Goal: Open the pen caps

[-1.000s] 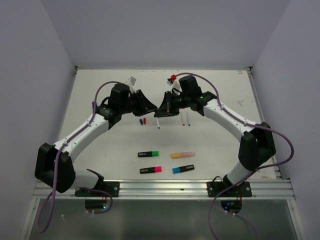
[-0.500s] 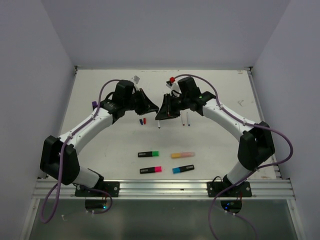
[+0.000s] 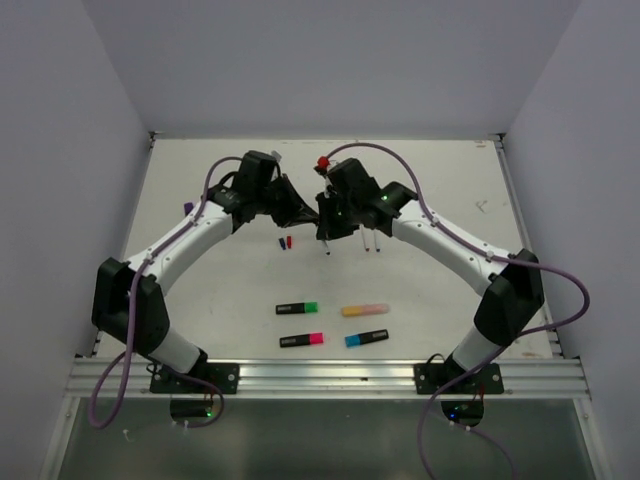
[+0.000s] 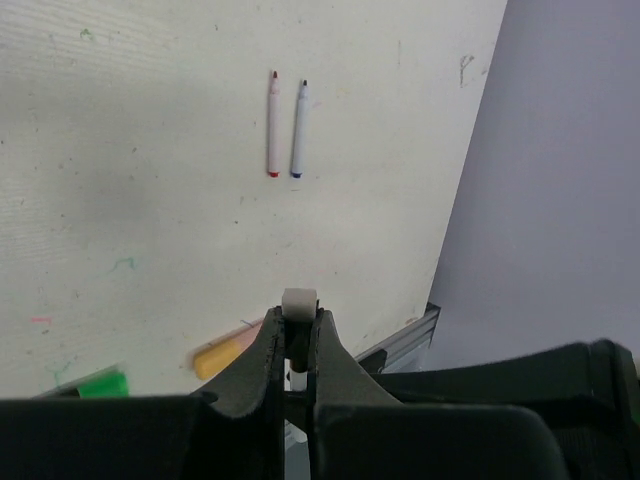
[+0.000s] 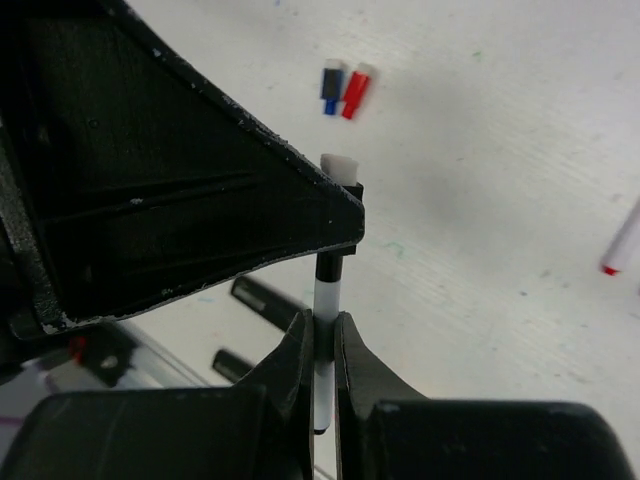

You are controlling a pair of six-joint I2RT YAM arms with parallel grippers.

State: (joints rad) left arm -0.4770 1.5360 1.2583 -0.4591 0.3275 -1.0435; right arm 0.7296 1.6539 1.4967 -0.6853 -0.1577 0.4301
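Left gripper (image 4: 298,338) clamped on the black cap (image 5: 330,268), right gripper (image 5: 322,345) clamped on the white pen (image 5: 325,300) barrel, cap meeting barrel with no gap, both held above table (image 3: 450,170) centre-far.

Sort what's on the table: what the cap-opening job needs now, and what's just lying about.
Job: thin pen gripped by right gripper, its black cap in left gripper; four capped highlighters.
Lying about: two uncapped thin pens, loose blue cap, red cap.
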